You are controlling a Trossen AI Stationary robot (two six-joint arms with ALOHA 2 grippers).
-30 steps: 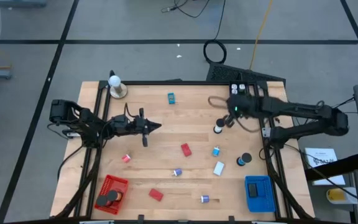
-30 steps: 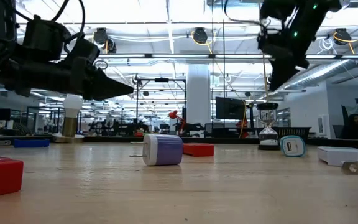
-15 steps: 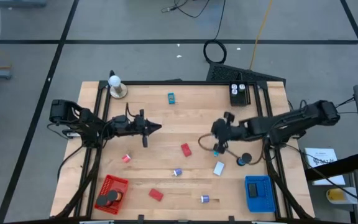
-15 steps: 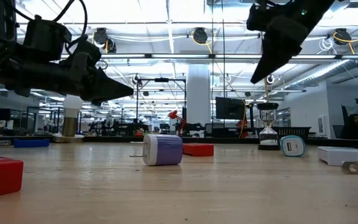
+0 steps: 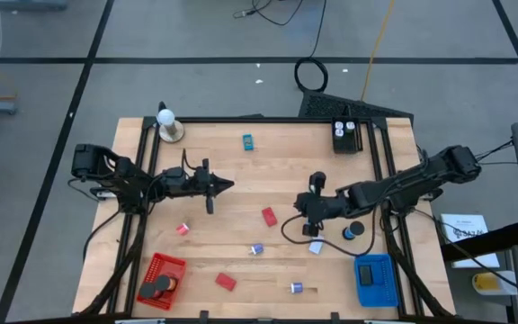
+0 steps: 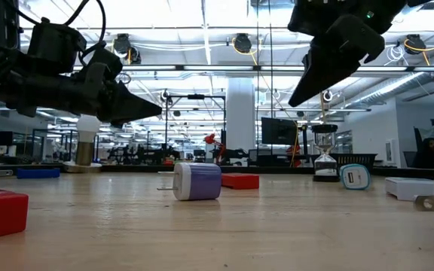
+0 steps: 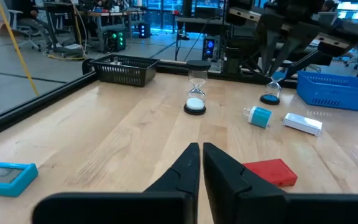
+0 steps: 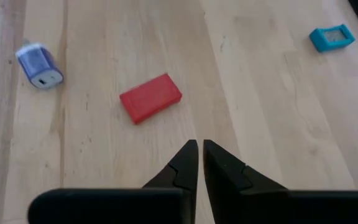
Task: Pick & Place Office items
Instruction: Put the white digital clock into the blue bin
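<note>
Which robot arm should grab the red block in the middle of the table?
Probably the right one. Its pincer hangs closest to the red block; the left pincer waits farther off.

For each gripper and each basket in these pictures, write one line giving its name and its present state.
left gripper: shut, empty, above the table's left middle.
right gripper: shut, empty, above the wood near the red block.
red basket: upright, holding a dark round item.
blue basket: upright at the near right corner; contents cannot be told.
</note>
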